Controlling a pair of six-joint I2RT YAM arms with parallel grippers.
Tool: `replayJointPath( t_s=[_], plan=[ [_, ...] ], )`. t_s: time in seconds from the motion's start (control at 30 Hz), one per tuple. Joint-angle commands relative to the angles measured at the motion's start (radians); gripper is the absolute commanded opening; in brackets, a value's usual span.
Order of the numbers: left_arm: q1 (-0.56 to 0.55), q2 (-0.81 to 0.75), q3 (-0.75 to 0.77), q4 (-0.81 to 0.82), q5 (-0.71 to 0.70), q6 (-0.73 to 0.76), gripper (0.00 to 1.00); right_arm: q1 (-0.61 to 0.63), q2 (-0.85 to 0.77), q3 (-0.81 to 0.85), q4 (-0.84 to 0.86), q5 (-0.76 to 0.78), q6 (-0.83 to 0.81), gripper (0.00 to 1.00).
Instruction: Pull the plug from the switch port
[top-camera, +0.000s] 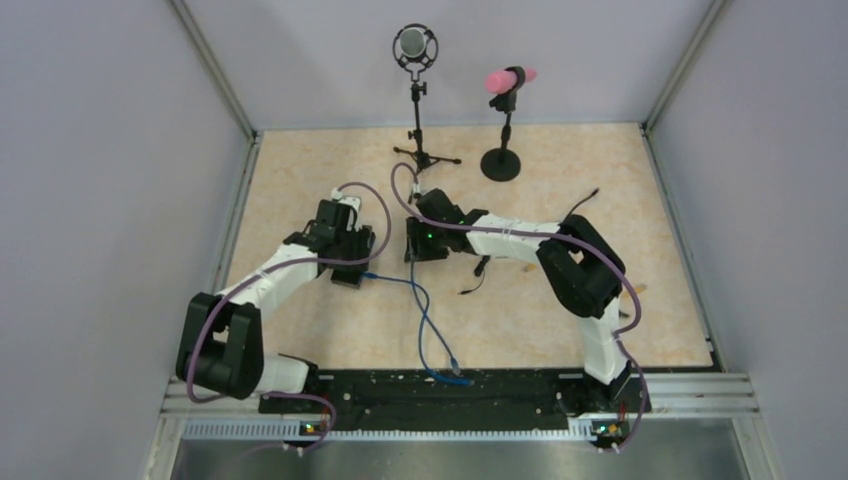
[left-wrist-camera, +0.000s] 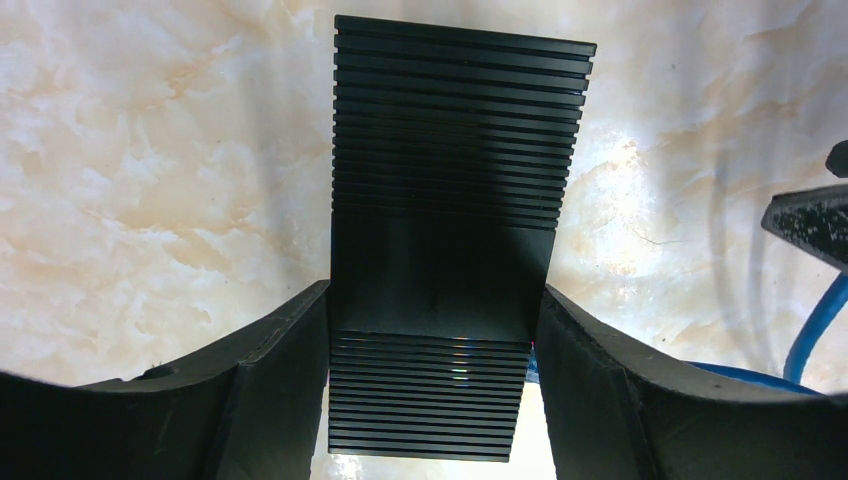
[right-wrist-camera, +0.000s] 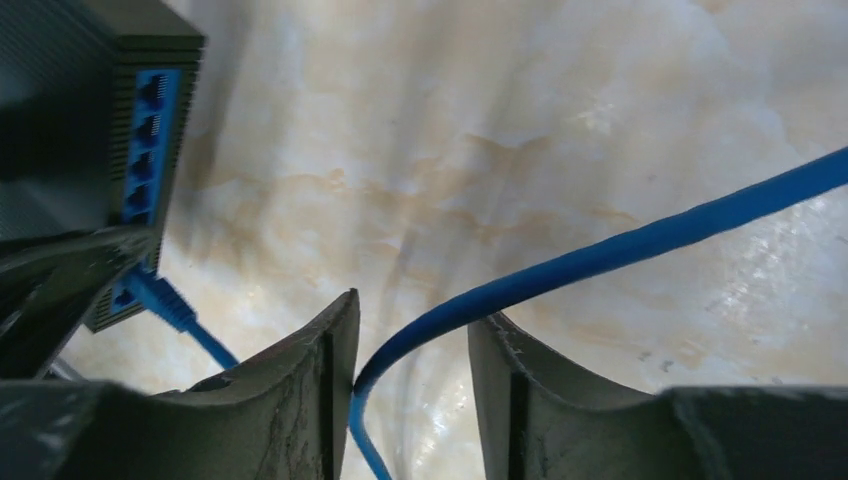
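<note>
One blue plug (right-wrist-camera: 150, 290) sits in the switch (left-wrist-camera: 450, 150), at the low end of its blue port row (right-wrist-camera: 145, 150), upper left in the rt wrist view. Switch is a black ribbed box, a bit left of centre on the marble-look table (left-wrist-camera: 150, 150); can't tell if it rests flat. Left gripper (left-wrist-camera: 435, 300) is clamped across it, both fingers (left-wrist-camera: 285, 360) pressing its long sides. Blue cable (right-wrist-camera: 620, 250) runs from the plug and another curves thru the gap of the right gripper (right-wrist-camera: 412, 325), touching one finger's inner face. That claw is spread wider than the cable, not pinching it. Cable's far end trails to the table's near edge. Grey mic (top-camera: 414, 47) and pink mic (top-camera: 510, 77) stand at the far edge, well apart from the switch.
</note>
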Motion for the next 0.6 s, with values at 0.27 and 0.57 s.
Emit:
replayJointPath(
  t_s=[0.27,0.57],
  plan=[
    [0.007,-0.022,0.001,0.056,0.044,-0.002,0.0,-0.047,-0.146,-0.057,-0.06,0.208,-0.153,0.04],
    [0.006,0.001,0.016,0.065,0.109,0.013,0.0,-0.142,-0.188,-0.058,-0.186,0.176,-0.413,0.02]
  ],
)
